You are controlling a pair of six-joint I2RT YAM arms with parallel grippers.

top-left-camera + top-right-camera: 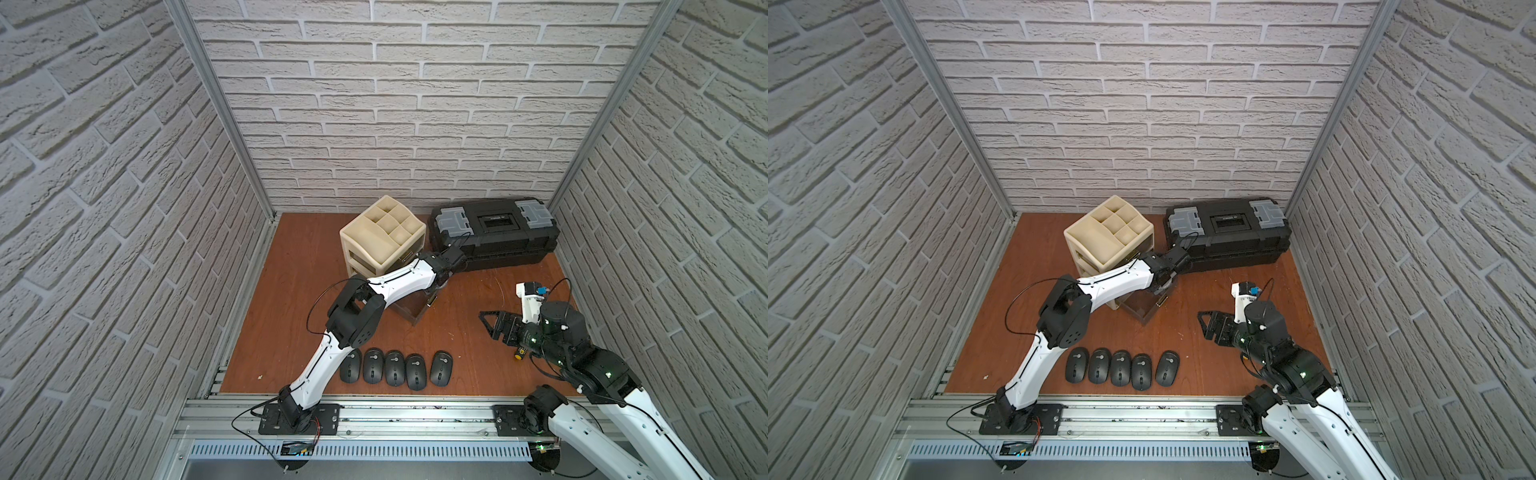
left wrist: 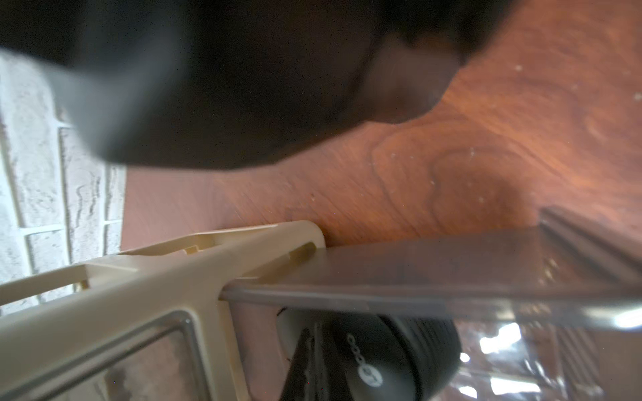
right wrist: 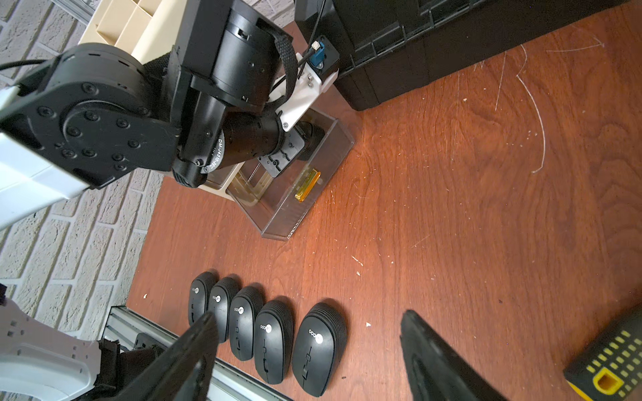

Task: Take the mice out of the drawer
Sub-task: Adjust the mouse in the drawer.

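Observation:
Several black mice lie in a row near the table's front edge, from one (image 1: 351, 365) to another (image 1: 441, 368), and show in the right wrist view too (image 3: 316, 347). The clear drawer (image 1: 415, 309) (image 3: 298, 198) stands pulled out of the beige organizer (image 1: 382, 235). My left gripper (image 1: 439, 286) reaches down into the drawer. In the left wrist view it is nearly shut, with one more mouse (image 2: 382, 354) beyond its dark finger (image 2: 305, 368). My right gripper (image 1: 485, 324) (image 3: 307, 314) hovers open and empty to the right of the drawer.
A black toolbox (image 1: 494, 232) stands at the back right, close behind the left wrist. A black tool with yellow marks (image 1: 519, 354) (image 3: 608, 368) lies under the right arm. Brick walls close the table on three sides.

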